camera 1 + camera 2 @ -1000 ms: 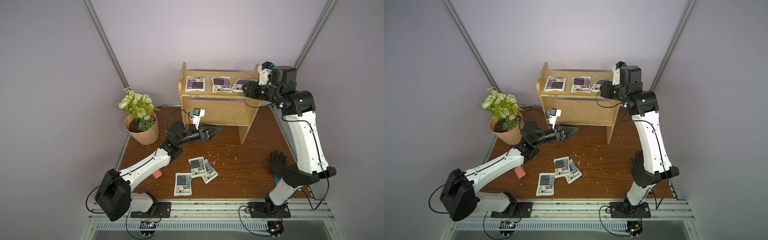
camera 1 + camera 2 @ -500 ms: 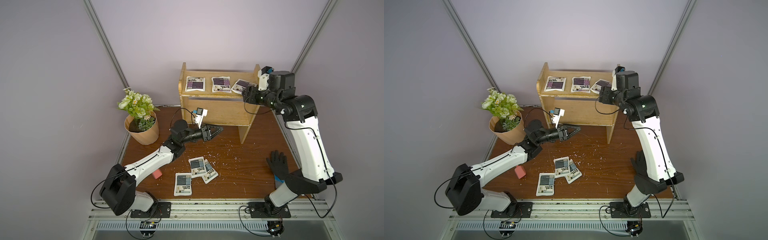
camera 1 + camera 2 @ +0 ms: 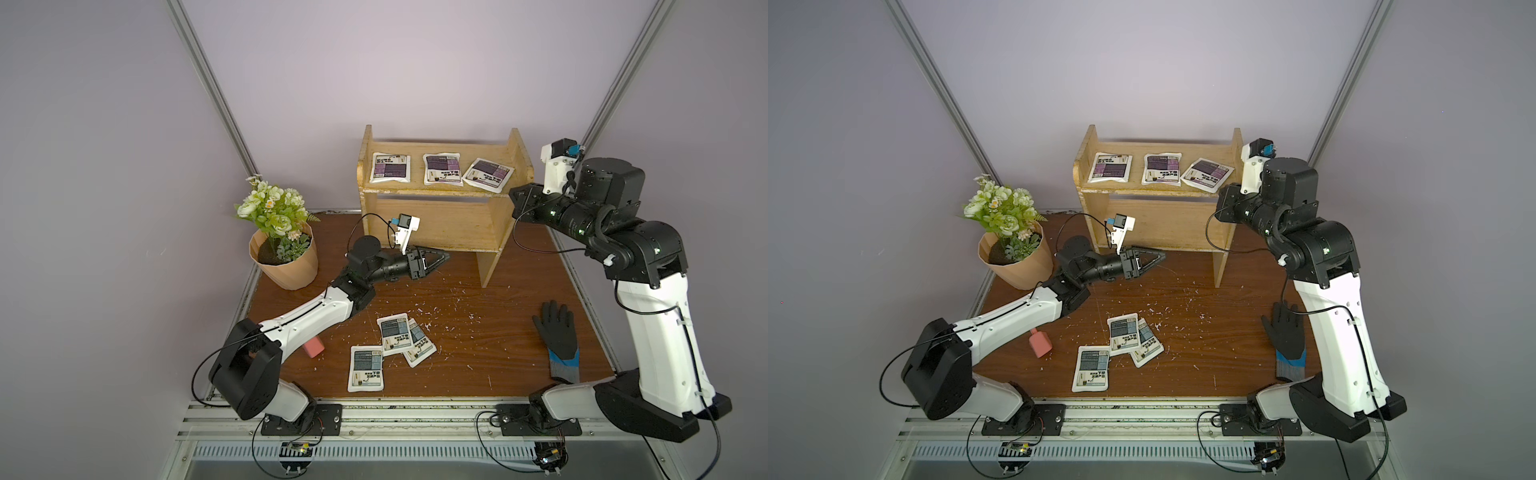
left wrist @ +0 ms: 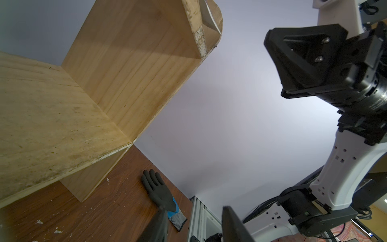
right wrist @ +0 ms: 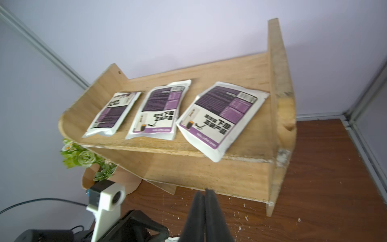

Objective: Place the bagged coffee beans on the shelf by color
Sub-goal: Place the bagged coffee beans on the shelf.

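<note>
Right gripper (image 3: 515, 203) is drawn back since a second ago. Then it reached over the right end of the top tier; now it hangs just off the right side of the shelf (image 3: 436, 226), clear of the wood. In the right wrist view its two black fingers (image 5: 199, 211) are pressed together with nothing between them. The left arm sits almost where it was, nudged a little toward the shelf.

Three purple pouches (image 3: 442, 169) lie flat in a row on the top tier. The left one (image 3: 390, 172) and the middle one sit square. The right one (image 3: 488, 173) is skewed, and the right wrist view shows one corner of it (image 5: 215, 155) hanging over the tier's front edge.

Three grey-blue pouches (image 3: 394, 333) lie on the table (image 3: 478, 291), well apart from the shelf. Two overlap, and the third (image 3: 365, 368) lies just beside them toward the front rail; whether they touch, I cannot tell.

Left gripper (image 3: 445, 258) points to the right, its fingertips in front of about the middle of the lower tier. Its jaws are part-way open and empty — the left wrist view shows clear space between the fingers (image 4: 232, 226).

Also present: glove (image 3: 557, 332) by the right arm, pink block (image 3: 313, 348) by the left arm, and flower pot (image 3: 286, 270) left of the shelf.
</note>
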Robot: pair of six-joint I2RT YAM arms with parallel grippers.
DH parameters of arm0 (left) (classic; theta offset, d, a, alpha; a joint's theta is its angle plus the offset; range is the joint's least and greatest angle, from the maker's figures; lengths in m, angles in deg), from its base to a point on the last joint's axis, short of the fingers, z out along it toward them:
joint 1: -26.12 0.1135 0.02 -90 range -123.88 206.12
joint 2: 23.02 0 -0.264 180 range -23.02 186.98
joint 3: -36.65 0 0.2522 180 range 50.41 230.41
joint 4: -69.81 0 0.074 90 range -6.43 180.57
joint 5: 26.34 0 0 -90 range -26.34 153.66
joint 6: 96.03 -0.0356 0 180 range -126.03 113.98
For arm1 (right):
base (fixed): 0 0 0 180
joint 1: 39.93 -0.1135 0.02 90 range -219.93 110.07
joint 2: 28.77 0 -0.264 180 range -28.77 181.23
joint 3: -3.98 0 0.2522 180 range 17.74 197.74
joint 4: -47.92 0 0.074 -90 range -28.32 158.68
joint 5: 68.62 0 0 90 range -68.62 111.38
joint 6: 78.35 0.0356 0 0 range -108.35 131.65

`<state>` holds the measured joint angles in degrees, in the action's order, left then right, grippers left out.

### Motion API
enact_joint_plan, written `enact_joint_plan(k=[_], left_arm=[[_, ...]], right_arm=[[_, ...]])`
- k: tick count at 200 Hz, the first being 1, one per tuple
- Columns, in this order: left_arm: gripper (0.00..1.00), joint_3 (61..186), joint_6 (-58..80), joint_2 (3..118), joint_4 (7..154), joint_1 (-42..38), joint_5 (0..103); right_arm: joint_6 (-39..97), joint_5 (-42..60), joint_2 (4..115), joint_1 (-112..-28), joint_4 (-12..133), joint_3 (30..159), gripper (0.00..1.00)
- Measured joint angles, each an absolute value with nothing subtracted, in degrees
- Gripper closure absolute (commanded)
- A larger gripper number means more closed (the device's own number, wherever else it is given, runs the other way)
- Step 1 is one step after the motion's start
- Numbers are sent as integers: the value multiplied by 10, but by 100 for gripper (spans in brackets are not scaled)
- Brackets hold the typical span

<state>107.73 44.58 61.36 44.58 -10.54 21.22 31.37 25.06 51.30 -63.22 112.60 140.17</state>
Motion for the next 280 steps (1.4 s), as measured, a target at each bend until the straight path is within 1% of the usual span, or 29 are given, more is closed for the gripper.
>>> enact_joint_plan(k=[16, 39, 66, 95, 216, 280], left_arm=[[58, 1078, 434, 613, 462, -105, 223], [58, 1079, 409, 606, 504, -105, 247], [58, 1079, 380, 590, 551, -105, 276], [58, 1079, 360, 580, 580, -105, 299], [58, 1079, 355, 579, 586, -105, 309], [58, 1079, 354, 579, 588, -105, 309]], right_arm=[[318, 212, 526, -632, 1108, 1408, 100], [319, 182, 569, -637, 1096, 1435, 100], [315, 178, 616, -644, 1095, 1446, 100], [310, 183, 640, -650, 1096, 1441, 100], [269, 289, 639, -653, 1100, 1439, 100], [255, 345, 610, -631, 1121, 1428, 100]])
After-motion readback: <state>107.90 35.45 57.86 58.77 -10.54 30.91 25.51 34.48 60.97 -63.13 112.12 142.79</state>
